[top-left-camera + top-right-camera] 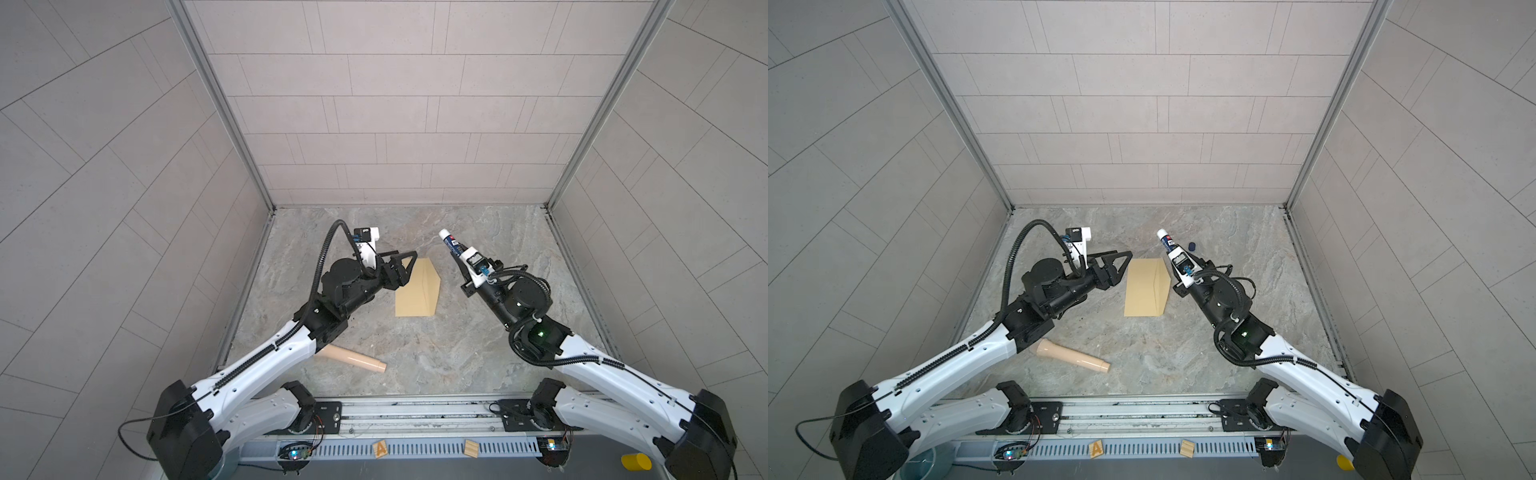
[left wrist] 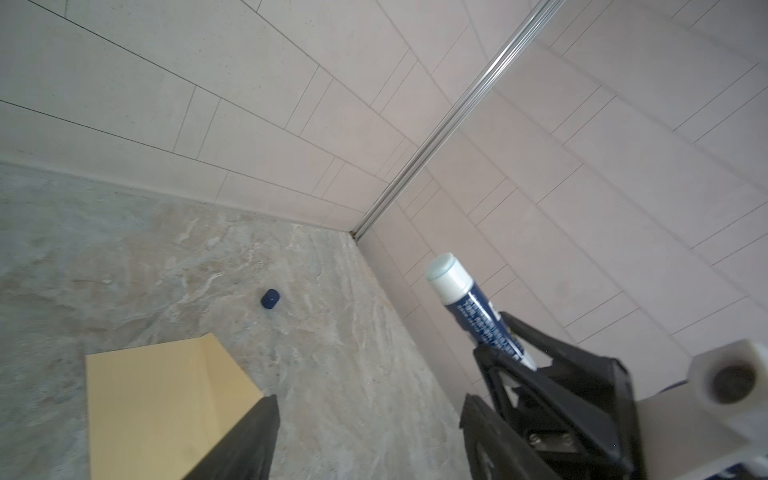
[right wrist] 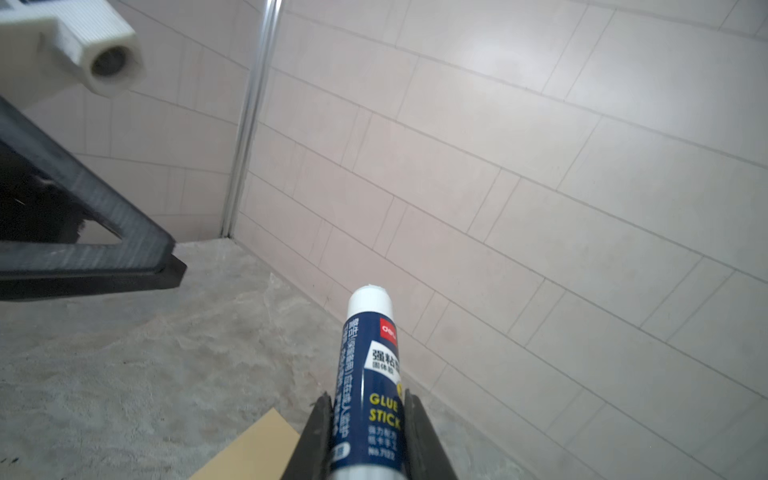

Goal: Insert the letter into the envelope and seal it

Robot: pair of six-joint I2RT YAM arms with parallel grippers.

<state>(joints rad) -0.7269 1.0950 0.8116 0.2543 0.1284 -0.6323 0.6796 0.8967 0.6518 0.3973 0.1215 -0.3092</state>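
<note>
The tan envelope lies flat mid-table, its angled flap on the right side. My left gripper hovers at the envelope's far left corner, open with nothing between its fingers; the envelope shows beside one finger. My right gripper is raised at the envelope's far right, shut on an uncapped blue glue stick that points toward the back wall. A corner of the envelope shows below it. The letter is hidden or out of view.
A small dark blue cap lies on the table beyond the envelope. A beige cylinder lies near the left arm at the front. Two wooden blocks sit on the front rail. Tiled walls close three sides.
</note>
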